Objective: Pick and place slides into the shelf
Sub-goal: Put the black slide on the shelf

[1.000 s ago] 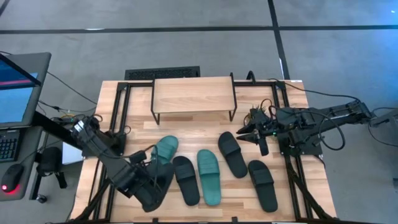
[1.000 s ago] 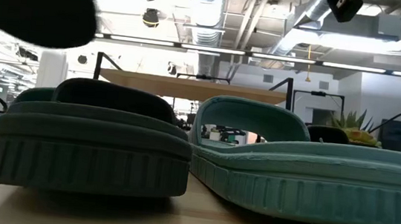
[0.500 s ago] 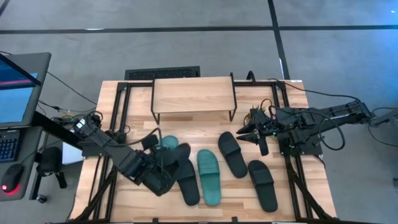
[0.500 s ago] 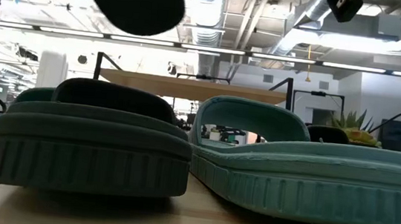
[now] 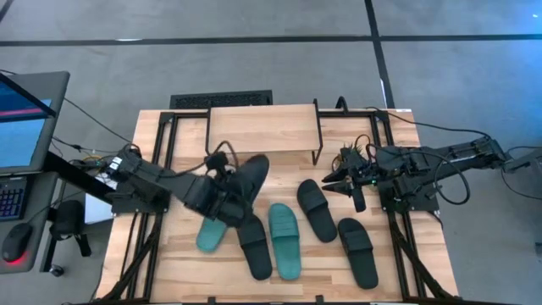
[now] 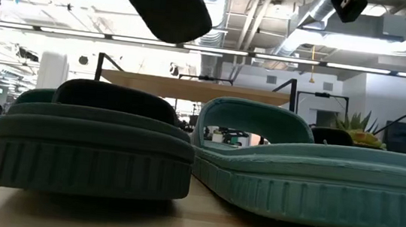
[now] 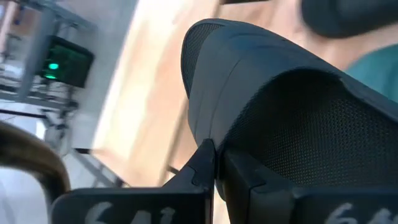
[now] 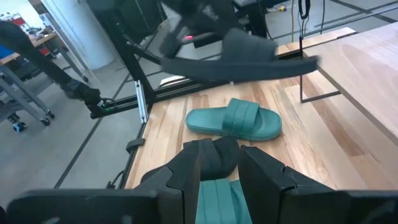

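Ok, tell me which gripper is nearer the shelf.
Left. The left gripper holds a black slide in the air just off the shelf's front left corner; the right gripper waits past its right end.

My overhead camera looked straight down and took in the whole table point(image 5: 182, 280), both arms and the shelf point(image 5: 263, 128). The low one sat at tabletop height, nearly against a black slide point(image 6: 90, 147) and a teal slide point(image 6: 309, 181), facing the shelf point(image 6: 198, 88) and the room behind. Each wrist camera peered forward past its own fingers — the right one shared the lifted slide point(image 8: 239, 56) with my overhead view.
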You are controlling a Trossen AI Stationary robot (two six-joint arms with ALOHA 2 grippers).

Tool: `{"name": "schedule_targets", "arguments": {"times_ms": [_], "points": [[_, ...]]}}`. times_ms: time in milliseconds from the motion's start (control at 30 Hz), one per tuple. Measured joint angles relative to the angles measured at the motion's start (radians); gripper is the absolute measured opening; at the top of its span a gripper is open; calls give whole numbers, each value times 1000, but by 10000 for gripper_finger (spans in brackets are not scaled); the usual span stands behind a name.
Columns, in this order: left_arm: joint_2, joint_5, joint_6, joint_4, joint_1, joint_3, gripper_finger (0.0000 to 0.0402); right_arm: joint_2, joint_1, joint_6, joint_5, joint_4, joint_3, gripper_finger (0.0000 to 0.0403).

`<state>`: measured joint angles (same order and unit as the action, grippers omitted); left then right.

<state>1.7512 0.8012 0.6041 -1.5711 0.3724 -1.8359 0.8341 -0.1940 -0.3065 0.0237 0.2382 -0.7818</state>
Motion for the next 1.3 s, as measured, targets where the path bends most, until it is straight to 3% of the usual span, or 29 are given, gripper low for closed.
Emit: {"name": "schedule_targets", "arguments": {"times_ms": [300,633,1300], "points": [[0,37,-166,0,-176,0,0,0,-2,0,0,0,0,98],[0,103,-214,0,-344,0,0,0,-2,-26,0,0,0,98],[0,172,-457,54,-566,0,0,0,-2,-43,3,-44,0,98]]}}
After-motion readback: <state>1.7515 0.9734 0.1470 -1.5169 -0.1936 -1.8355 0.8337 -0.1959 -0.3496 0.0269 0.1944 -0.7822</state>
